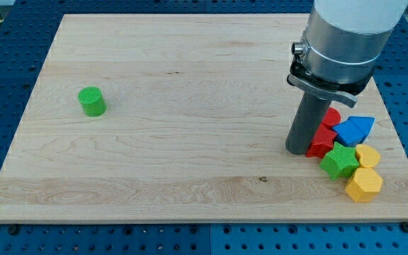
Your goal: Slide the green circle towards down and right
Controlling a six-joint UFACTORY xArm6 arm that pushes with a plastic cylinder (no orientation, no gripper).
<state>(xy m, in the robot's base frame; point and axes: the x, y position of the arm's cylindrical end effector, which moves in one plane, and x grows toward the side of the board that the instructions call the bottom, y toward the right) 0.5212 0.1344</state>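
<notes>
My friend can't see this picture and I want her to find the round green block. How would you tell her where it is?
Start at the wooden board and look to the view's left side, a bit above the middle. The green circle stands there all alone, a short round block. The other green block is bumpy-edged and crowded among red, blue and yellow blocks at the view's right, where my tip is.

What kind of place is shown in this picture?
Probably a robotics lab bench: a wooden board lies on a blue perforated table, my tip touches small coloured blocks, and a green circle sits apart.
</notes>
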